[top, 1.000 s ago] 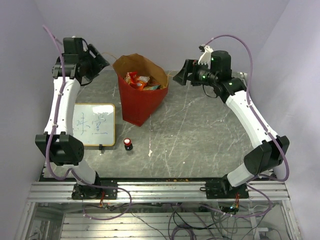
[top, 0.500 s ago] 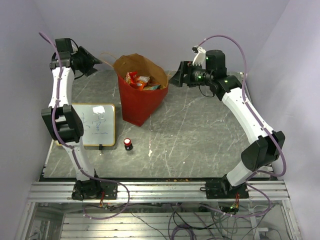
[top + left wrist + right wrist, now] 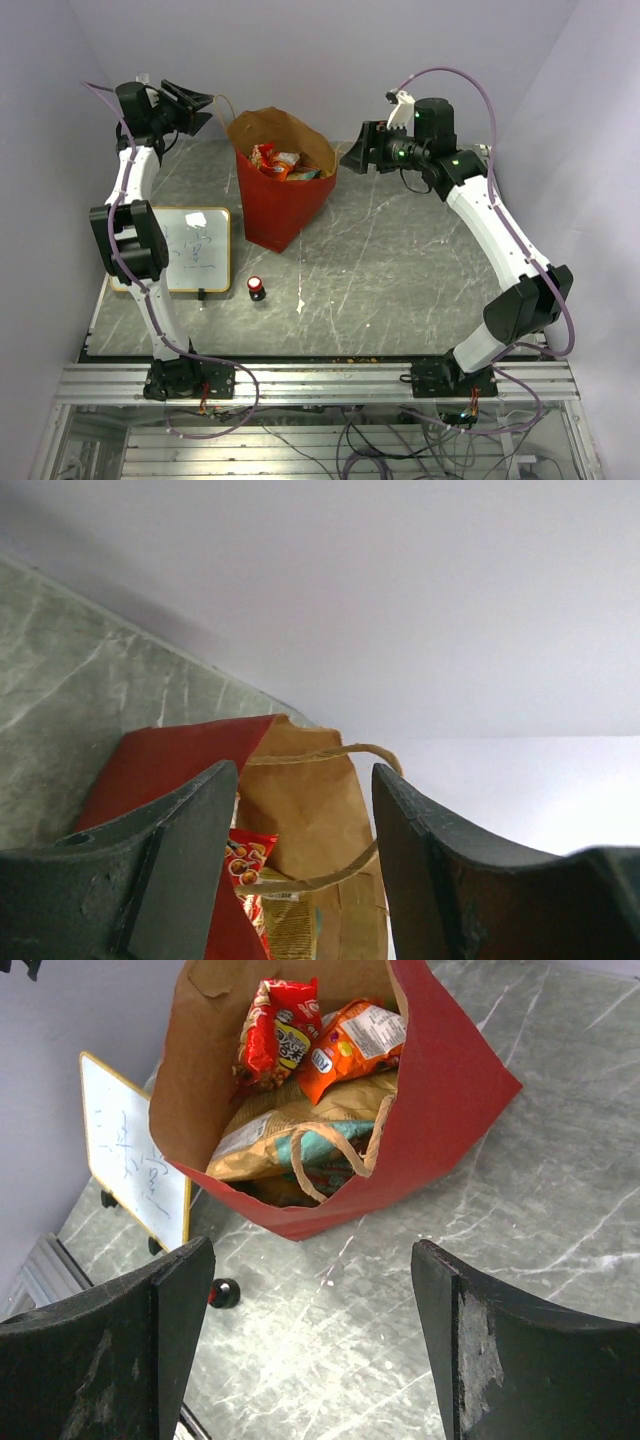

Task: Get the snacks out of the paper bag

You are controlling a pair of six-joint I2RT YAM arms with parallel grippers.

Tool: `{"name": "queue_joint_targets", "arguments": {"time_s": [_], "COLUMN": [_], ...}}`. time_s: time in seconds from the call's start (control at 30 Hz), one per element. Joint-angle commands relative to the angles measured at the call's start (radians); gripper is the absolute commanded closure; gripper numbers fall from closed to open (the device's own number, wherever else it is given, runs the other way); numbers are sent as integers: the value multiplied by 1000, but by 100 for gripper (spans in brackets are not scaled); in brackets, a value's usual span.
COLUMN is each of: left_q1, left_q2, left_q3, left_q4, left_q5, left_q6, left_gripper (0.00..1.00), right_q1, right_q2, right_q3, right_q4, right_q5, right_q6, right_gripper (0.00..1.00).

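The paper bag (image 3: pixel 285 205) stands upright at the back middle of the table, red outside, brown inside, mouth open. The snacks (image 3: pixel 282 162) fill it: a red packet (image 3: pixel 280 1035), an orange packet (image 3: pixel 350 1045), a big tan-orange bag (image 3: pixel 262 1145) and a teal pack (image 3: pixel 325 1150). My left gripper (image 3: pixel 207 107) is open, raised at the bag's left, level with its cord handle (image 3: pixel 325 751); the bag (image 3: pixel 300 810) shows between its fingers (image 3: pixel 170 870). My right gripper (image 3: pixel 348 158) is open, hovering just right of the bag's rim, nothing between its fingers (image 3: pixel 480 1340).
A white board with writing (image 3: pixel 190 250) lies at the left of the table, also in the right wrist view (image 3: pixel 130 1150). A small red-and-black cylinder (image 3: pixel 257 288) stands in front of the bag. Walls close in behind and on both sides.
The left arm has swung back, turning its gripper to face the bag's left handle, jaws a little narrower. The right gripper has barely moved.
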Motion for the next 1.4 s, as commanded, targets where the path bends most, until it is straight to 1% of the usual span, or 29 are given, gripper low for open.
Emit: {"name": "queue_joint_targets", "arguments": {"time_s": [0.0,0.03,0.1,0.23,0.4,0.6,0.67,0.8,0.87,0.97,1.07,1.1,1.13,1.2,1.23,1.33,1.37], "left_q1": [-7,-6,0,21,23,10,3,-17,-19,-32,-63,-71,-76,-79,-79,-82,-84], "left_q2": [-40,-62,-107,-161,-138,-147,-132,-92,-66,-24,17,30,39,37,29,-5,-18], "left_q3": [-37,-72,-105,-112,-42,-20,3,63,65,61,142,166,180,179,171,143,131], "left_q4": [185,185,129,10,-8,-71,-114,-258,-237,-129,-165,-174,-175,-152,-138,-89,-64], "left_q5": [52,44,-1,-91,-76,-120,-134,-185,-153,-83,-88,-86,-83,-79,-81,-83,-82], "left_q6": [-50,-38,20,118,134,169,170,203,175,107,123,127,123,105,100,101,102], "left_gripper": [32,31,30,26,26,24,25,28,28,34,42,47,56,69,72,76,78], "right_q1": [4,4,4,4,3,3,4,2,2,1,2,2,2,0,1,1,-1], "right_q2": [-38,-34,-25,-12,-9,-12,-11,-3,-3,-13,-22,-20,-19,-14,-12,-11,-12], "right_q3": [-9,-2,18,39,28,17,18,28,33,18,-10,-13,-15,-10,-7,-4,-5], "right_q4": [4,-2,-19,-31,-32,-12,-8,-14,-24,-14,-1,-3,-8,-24,-32,-43,-43], "right_q5": [19,23,36,52,61,50,49,54,59,64,64,65,67,75,83,99,100], "right_q6": [-25,-32,-46,-68,-84,-67,-68,-74,-76,-65,-42,-33,-28,-20,-17,-10,-10], "right_gripper": [21,21,21,21,21,21,21,20,20,20,20,20,20,19,19,18,18]}}
